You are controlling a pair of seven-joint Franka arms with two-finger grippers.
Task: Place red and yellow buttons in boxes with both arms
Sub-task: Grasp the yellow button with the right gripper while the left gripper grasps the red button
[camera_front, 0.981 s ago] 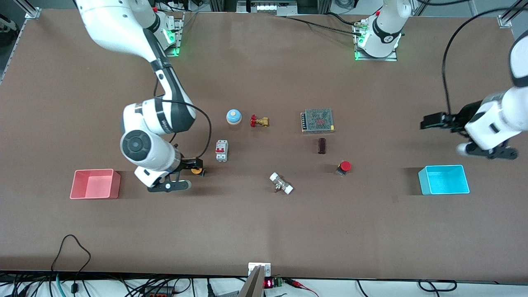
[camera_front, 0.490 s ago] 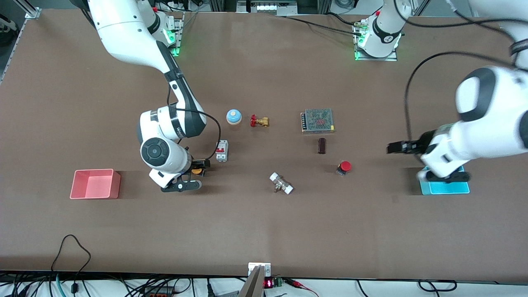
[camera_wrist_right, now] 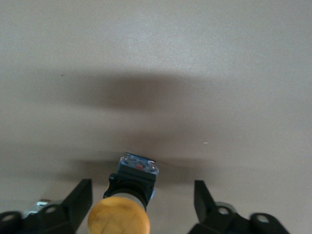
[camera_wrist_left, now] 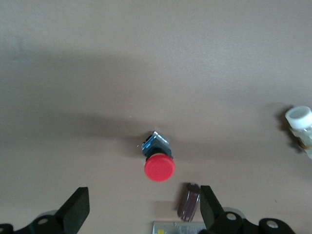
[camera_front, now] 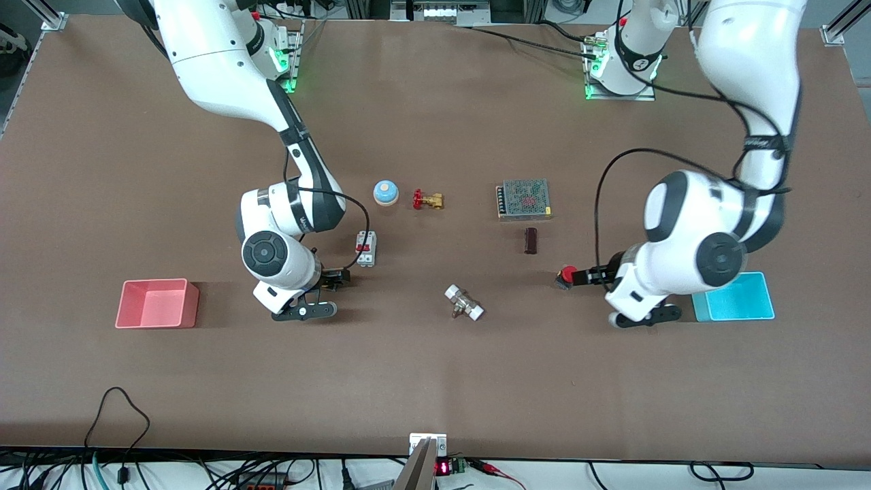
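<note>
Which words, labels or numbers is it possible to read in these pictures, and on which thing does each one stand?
No text can be read with certainty.
Right arm: script on its black band, too small to read.
Left arm: marking on its black band, too small to read.
Red display at the table's edge: digits blurred.
Breaker: any print too small.

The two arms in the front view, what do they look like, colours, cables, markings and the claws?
Both arms are glossy white rounded shells with black bands at the joints and round dark caps on the wrist joints. A loose black cable loops along each forearm. The right arm carries small dark lettering on its black band. Each base glows green. The left claw and right claw are black, with two flat tapered fingers.
</note>
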